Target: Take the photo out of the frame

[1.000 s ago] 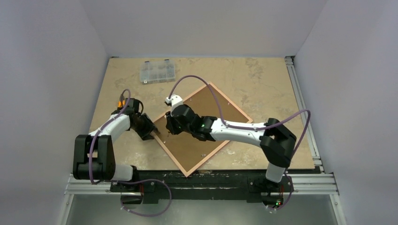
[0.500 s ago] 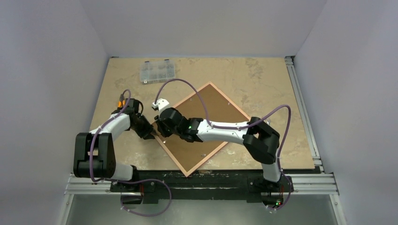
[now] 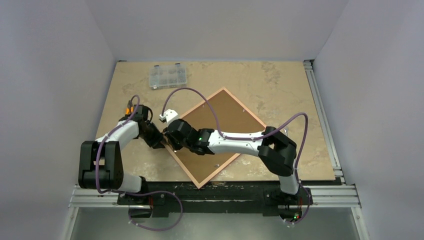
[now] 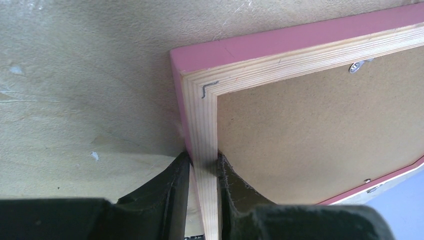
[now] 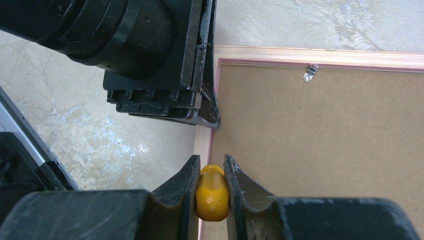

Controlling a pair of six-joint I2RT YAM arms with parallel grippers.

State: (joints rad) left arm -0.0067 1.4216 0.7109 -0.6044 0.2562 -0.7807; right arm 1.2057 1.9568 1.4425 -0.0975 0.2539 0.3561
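**Condition.** The frame (image 3: 247, 108) lies face down on the table (image 3: 280, 80), set corner-on to the arms. Its brown backing board (image 4: 310, 135) is uppermost. The photo is not visible. It is judged to lie under the backing board, inside the frame.

**Left fingers** (image 4: 179, 187): closed across the pale wood rail close to the frame's left corner. One finger bears on the pink outer edge and the other on the inner side, at the margin of the backing board.

**Right fingers** (image 5: 187, 182): closed narrowly on a small yellow rounded tool (image 5: 212, 197). Its working end is hidden. It sits over the same rail, just beside the left fingers.

**Step in hand (judged):** free the backing board while the left arm steadies the frame.

1. Hold the left clamp firm enough to stop the frame sliding on the smooth table. The inner finger rests at the board's edge, so the board probably cannot lift at this corner until that grip is relaxed.
2. Deal with the metal retaining clip (image 5: 310, 73) on the adjoining rail, and any others, before prying. Turn each one clear of the board.
3. Set the tool into the seam between rail and board at a shallow angle and use light force. The board looks thin, and the print beneath could crease or scratch.
4. Both wrists are crowded at one corner. Move the right arm along the rail, away from the left arm's housing, to avoid contact.
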